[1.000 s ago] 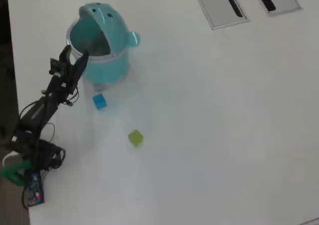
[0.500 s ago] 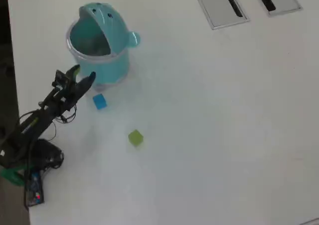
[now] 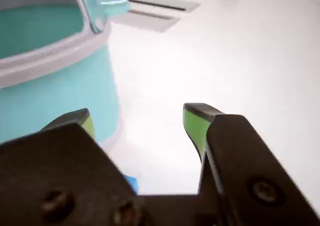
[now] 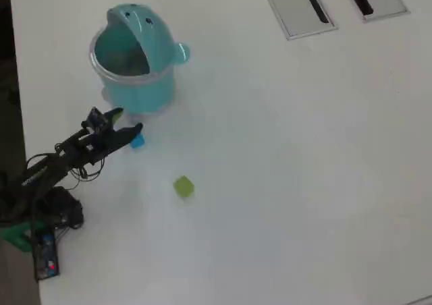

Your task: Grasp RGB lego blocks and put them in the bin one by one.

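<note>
The hand (image 4: 127, 121) hangs half open and empty just above the blue block (image 4: 138, 141), beside the bin (image 4: 145, 96).

**Arm stretched out, jaws parted**

From overhead I see my arm (image 4: 61, 158) reaching from its base at the lower left up and to the right, low over the table. The gripper (image 4: 125, 120) has its two green-tipped jaws spread with a clear gap between them. In the wrist view the gripper (image 3: 140, 123) holds nothing.
</note>
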Robot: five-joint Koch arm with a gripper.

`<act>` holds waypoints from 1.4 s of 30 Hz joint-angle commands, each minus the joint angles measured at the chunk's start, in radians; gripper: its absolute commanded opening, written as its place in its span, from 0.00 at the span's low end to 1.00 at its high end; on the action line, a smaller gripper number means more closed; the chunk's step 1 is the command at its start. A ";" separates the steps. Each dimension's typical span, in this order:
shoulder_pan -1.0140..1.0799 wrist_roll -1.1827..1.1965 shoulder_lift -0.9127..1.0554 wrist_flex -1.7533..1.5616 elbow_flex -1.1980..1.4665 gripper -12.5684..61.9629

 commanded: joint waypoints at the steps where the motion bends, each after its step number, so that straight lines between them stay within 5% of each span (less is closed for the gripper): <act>1: 0.035 -0.009 0.067 -0.003 -0.051 0.63; 14: 0.399 0.017 0.064 0.043 0.014 0.65; 26: 0.387 0.017 0.009 0.051 0.112 0.63; 42: 0.488 0.014 -0.397 -0.100 0.048 0.63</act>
